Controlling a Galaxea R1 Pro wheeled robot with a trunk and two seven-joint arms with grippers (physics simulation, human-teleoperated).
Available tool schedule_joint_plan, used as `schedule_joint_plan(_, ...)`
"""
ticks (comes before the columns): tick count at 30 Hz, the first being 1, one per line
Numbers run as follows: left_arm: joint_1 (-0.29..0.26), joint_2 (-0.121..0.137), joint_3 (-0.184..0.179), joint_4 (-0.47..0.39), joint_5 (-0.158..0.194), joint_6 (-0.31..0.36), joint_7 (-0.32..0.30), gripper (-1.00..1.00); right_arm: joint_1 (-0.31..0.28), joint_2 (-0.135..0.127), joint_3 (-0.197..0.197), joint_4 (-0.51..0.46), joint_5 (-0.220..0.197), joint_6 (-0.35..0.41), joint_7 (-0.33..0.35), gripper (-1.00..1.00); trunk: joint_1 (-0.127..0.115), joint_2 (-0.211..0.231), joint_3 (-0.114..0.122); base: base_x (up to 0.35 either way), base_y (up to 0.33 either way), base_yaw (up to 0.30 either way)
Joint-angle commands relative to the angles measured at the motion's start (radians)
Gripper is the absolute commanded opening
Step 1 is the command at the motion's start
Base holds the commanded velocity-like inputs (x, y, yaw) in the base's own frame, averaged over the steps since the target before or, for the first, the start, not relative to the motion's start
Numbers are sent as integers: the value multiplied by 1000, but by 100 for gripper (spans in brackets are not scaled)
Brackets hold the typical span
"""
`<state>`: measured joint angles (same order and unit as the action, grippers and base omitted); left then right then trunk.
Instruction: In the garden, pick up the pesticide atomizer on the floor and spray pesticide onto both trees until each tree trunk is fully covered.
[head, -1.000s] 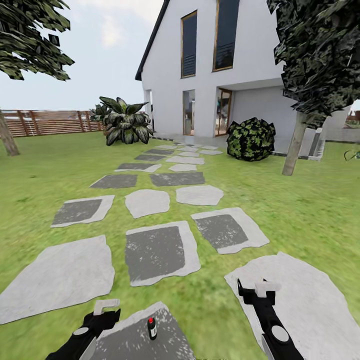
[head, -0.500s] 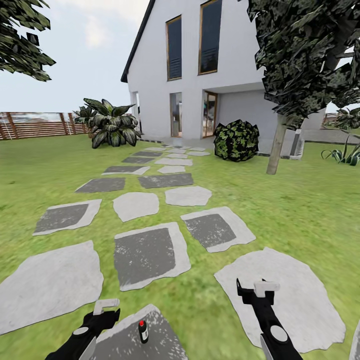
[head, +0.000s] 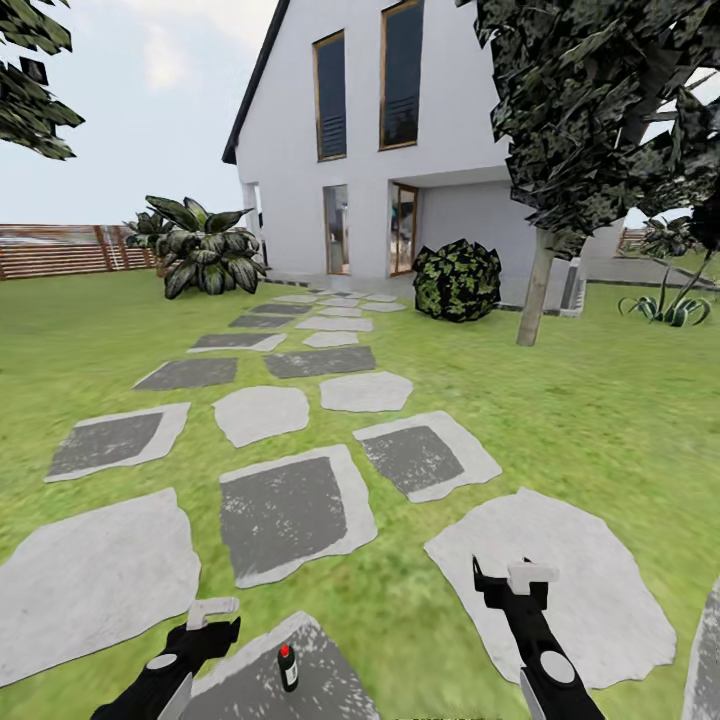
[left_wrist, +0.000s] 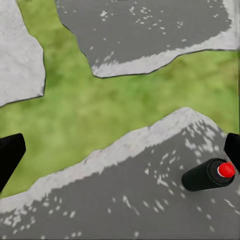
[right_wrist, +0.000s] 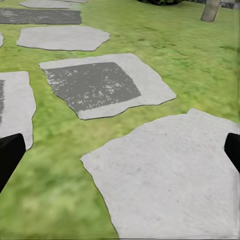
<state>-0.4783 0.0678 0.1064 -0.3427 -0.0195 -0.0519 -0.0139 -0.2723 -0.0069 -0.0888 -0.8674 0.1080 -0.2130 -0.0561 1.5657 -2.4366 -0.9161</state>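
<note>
Left hand (head: 213, 612) hangs spread wide and empty, just beside the small black atomizer (head: 288, 667) standing on a grey stepping stone (head: 330, 690). Right hand (head: 512, 580), likewise empty. A careless reach could topple it.

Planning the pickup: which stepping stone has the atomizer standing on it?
The dark grey slab between the two grippers, at the head view's bottom edge. The black, red-capped atomizer stands upright on it; the other slabs are bare.
</note>
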Motion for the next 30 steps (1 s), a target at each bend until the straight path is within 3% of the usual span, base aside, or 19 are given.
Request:
schedule_joint_plan(1, 0, 0, 4, 1, -2, -3, -1, 100, -1, 0, 0, 1, 11, -2, -5, 100, 0, 0, -1, 0, 121, -275)
schedule_joint_plan(7, 0, 0, 4, 1, -2, -3, -2, 100, -1, 0, 0, 1, 11, -2, -5, 100, 0, 0, -1, 0, 41, -262)
schedule_joint_plan(13, 0, 0, 4, -1, -2, -3, -2, 100, -1, 1, 0, 1, 11, -2, -5, 100, 0, 0, -1, 0, 4, -57)
schedule_joint_plan(22, -2, 1, 4, 1, -3, -2, -1, 100, -1, 1, 0, 1, 11, -2, -5, 100, 34, -63, -29, 0, 0, -2)
schedule_joint_plan(30, -2, 1, 4, 1, -3, -1, -1, 100, -1, 1, -1, 0, 10, -2, -5, 100, 38, -65, -68, 0, 0, 18)
